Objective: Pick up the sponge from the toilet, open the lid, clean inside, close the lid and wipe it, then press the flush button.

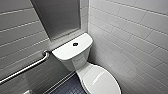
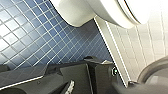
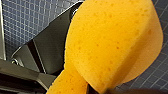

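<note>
Your right gripper [image 3: 89,88] is closed on the sponge [image 3: 110,42]. The orange block sits between the jaws, pinched in at the grip and bulging out past them, with blue floor tile [image 3: 25,22] beyond it. You cannot tell how the jaws of your left gripper [image 2: 82,75] stand. Ahead of it lies the same blue floor, and farther out the underside of the toilet [image 2: 75,12], beside white wall tiles [image 2: 152,42]. In the head view its lid [image 1: 100,80] is down, the flush button [image 1: 75,44] sits mid-tank, and a grab bar [image 1: 25,68] runs along the wall.
</note>
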